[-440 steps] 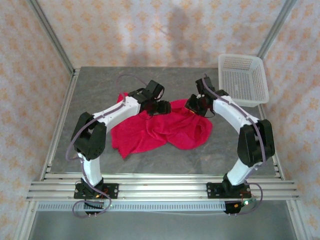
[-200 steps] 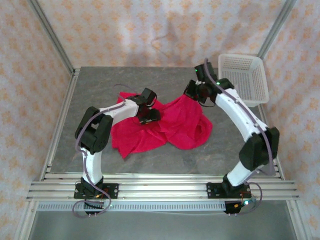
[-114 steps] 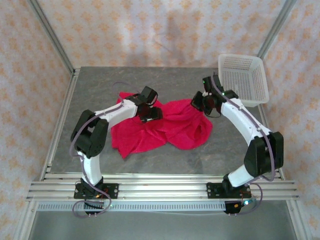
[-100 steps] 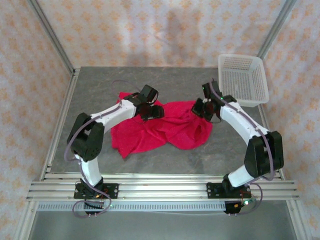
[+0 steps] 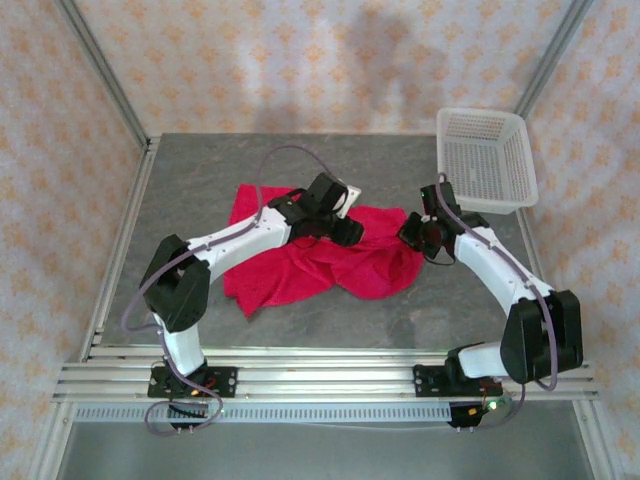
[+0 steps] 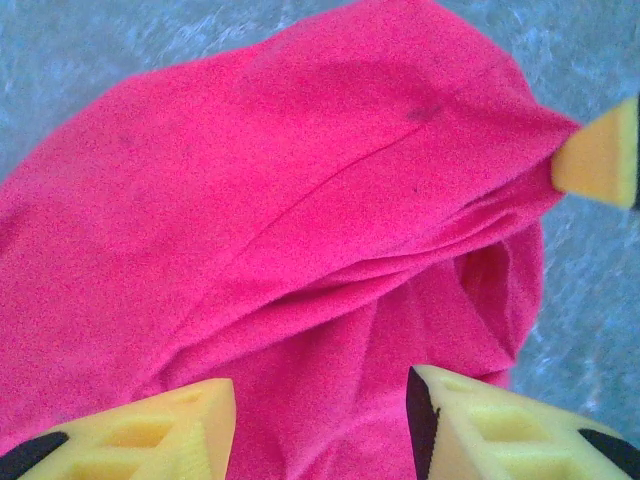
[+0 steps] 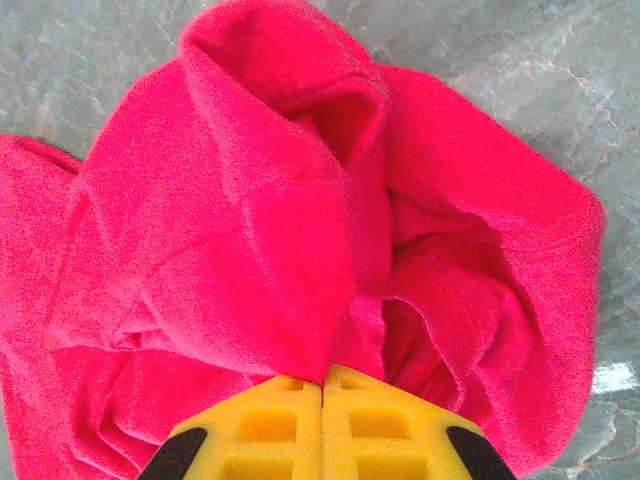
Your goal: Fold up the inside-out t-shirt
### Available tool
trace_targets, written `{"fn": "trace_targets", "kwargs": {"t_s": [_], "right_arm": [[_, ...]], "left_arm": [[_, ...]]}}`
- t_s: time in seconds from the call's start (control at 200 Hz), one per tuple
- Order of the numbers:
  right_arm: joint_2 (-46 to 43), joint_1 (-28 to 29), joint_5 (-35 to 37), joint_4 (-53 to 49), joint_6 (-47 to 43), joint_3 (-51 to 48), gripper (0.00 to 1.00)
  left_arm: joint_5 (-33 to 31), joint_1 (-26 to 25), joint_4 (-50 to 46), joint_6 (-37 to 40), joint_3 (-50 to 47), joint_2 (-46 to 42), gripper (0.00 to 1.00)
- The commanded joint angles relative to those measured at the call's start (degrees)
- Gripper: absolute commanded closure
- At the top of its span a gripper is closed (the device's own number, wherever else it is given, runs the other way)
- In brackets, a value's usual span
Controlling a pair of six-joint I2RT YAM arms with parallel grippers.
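Crumpled shirt [image 5: 300, 270] lies long axis left-right; its heading is unclear. Left gripper [image 6: 320, 390] hangs apart above it. Right gripper [image 7: 323, 385] pinches its right edge. Basket [image 5: 446, 160] sits far-right, apart.

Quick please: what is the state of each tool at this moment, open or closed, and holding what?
Left tool: open above the t-shirt, holding nothing.
Right tool: closed, pinching a fold of the t-shirt.

Pale, orange-patterned walls [image 5: 300, 60] enclose a grey stone-look table [image 5: 200, 170] edged with aluminium rails [image 5: 320, 375].
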Motion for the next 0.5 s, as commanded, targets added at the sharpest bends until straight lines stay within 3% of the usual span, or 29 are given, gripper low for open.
{"fn": "trace_targets", "kwargs": {"t_s": [0.0, 0.19, 0.495], "right_arm": [[-1.2, -0.7, -0.6, 0.4, 0.6, 2.5, 1.00], [-1.7, -0.8, -1.5, 0.2, 1.1, 3.3, 1.00], [-3.0, -0.9, -2.1, -1.0, 0.8, 4.2, 1.00]], "left_arm": [[0.3, 0.2, 3.9, 15.2, -0.3, 1.4, 0.49], [2.3, -0.2, 5.5, 20.5, 2.7, 6.4, 0.47], [3.6, -0.5, 9.4, 19.6, 6.1, 12.0, 0.42]]}}
